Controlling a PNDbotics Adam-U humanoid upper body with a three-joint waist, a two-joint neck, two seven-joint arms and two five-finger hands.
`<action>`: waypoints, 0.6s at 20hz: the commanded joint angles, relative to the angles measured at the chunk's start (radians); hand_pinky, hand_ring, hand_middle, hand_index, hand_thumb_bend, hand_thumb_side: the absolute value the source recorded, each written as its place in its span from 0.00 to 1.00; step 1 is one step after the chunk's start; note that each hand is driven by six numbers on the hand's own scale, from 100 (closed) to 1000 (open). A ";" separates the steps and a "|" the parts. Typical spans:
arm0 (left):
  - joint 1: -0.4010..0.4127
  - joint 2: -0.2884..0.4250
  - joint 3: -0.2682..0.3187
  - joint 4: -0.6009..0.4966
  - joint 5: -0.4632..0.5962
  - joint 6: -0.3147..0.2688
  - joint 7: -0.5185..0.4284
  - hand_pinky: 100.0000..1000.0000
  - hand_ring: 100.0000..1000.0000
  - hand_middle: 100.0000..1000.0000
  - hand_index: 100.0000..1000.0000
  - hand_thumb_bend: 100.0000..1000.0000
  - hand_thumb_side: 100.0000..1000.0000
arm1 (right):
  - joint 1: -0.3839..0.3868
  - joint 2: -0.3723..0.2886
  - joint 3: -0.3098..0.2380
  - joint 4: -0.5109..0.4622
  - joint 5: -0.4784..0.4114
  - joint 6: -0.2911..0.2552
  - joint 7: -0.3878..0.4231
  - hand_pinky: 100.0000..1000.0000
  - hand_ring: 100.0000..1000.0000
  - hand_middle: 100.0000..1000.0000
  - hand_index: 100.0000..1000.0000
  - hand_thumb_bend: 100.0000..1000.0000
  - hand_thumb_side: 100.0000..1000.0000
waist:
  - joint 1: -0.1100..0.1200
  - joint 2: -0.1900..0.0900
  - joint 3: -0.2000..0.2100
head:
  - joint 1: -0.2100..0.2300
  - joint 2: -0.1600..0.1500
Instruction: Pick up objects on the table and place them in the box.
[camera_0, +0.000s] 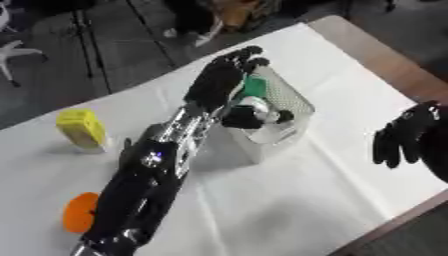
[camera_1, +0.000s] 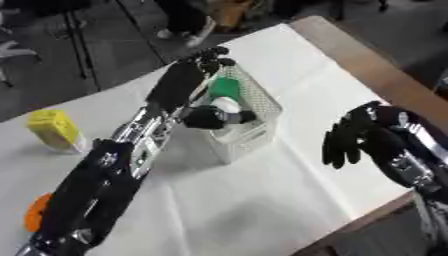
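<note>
Nearest the lens: left forearm, black with silver joints, running from 7 o'clock up toward centre, ending in the left hand (camera_0: 219, 80) spread over the box (camera_0: 293, 112). Fingers straight and somewhat apart, pointing toward 1 o'clock, thumb hanging down into the box mouth; clamped on nothing as far as can be seen.

Partly done, by the look of it. Already inside the white mesh box: a green object (camera_0: 256, 86) and a whitish rounded object (camera_0: 254, 105), both lying just under the palm and beside the thumb; touching or merely close, cannot tell. Seems like a release over the box rather than a grasp.

Left to do: a yellow block (camera_0: 81, 129) standing on the white table (camera_0: 289, 200) at 9 o'clock, well apart from the box and beside the forearm; an orange rounded object (camera_0: 80, 212) at 7 o'clock, partly hidden behind the forearm. Both well behind the fingertips, so a pull back toward 8 o'clock likely needed.

Idle at 3 o'clock: right hand (camera_1: 350, 137), fingers relaxed and drooping, holding nothing, well apart from the box.
</note>
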 joint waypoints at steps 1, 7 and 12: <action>-0.018 0.087 0.068 0.041 0.050 0.042 0.013 0.68 0.79 0.84 0.84 0.41 1.00 | 0.007 -0.012 -0.016 -0.010 0.003 -0.008 -0.016 0.40 0.36 0.31 0.62 0.09 0.62 | -0.046 -0.031 0.029 | -0.023 0.014; -0.042 0.178 0.162 0.097 0.150 0.141 -0.006 0.67 0.80 0.85 0.86 0.39 1.00 | 0.022 -0.019 -0.019 -0.004 0.007 -0.015 -0.030 0.40 0.37 0.33 0.63 0.09 0.62 | -0.058 -0.050 0.066 | -0.035 0.021; 0.001 0.303 0.226 0.126 0.233 0.225 0.001 0.66 0.79 0.84 0.86 0.39 1.00 | 0.055 -0.024 -0.039 0.001 0.016 -0.027 -0.054 0.41 0.37 0.34 0.63 0.09 0.62 | -0.085 -0.067 0.143 | -0.065 0.030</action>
